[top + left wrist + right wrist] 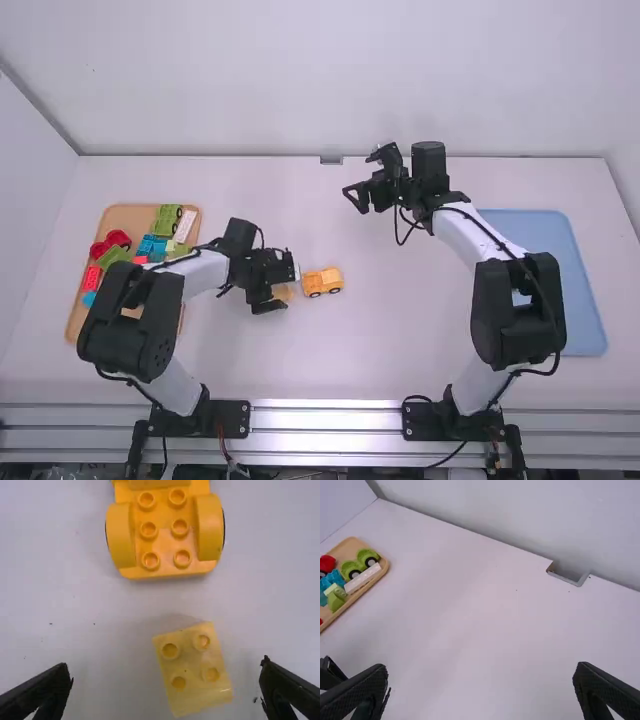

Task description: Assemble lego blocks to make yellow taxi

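Yellow block (192, 677) down on the white table (400, 330), and your left gripper (280, 288) is right over it — fingers spread wide, one to either side of the block. Just beyond sits the orange-yellow wheeled base (322, 283), apart from the block. Your right gripper (368, 177) hangs by the table's far edge — fingers well apart, too.
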Controlling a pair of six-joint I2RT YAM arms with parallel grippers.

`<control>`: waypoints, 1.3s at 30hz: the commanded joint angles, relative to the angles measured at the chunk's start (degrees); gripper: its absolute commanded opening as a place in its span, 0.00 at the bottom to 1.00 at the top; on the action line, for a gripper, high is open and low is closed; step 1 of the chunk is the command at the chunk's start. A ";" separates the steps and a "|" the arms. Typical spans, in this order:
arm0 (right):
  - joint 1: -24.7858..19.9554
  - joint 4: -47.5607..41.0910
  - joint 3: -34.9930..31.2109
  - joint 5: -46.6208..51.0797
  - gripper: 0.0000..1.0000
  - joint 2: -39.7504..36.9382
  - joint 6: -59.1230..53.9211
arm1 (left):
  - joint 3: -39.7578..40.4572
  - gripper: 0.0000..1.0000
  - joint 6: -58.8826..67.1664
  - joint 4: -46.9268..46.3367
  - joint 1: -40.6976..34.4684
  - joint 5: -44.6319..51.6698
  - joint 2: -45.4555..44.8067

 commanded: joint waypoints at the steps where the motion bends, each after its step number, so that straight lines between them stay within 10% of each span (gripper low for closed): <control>1: -0.17 0.13 1.33 -0.28 0.99 -1.81 -1.62 | -0.37 0.99 -1.27 -0.39 -0.52 3.15 0.15; 12: -1.68 -6.95 1.33 -20.33 0.99 -1.86 -26.91 | -10.97 0.99 2.84 15.52 7.37 23.56 0.15; 30: -0.55 -9.79 1.33 -21.44 0.99 -1.86 -28.57 | -19.76 1.00 -3.96 37.46 13.79 32.37 7.56; 39: -0.59 -10.93 1.33 -21.42 0.99 -1.86 -28.39 | -14.88 0.77 -6.12 36.63 13.75 33.66 13.29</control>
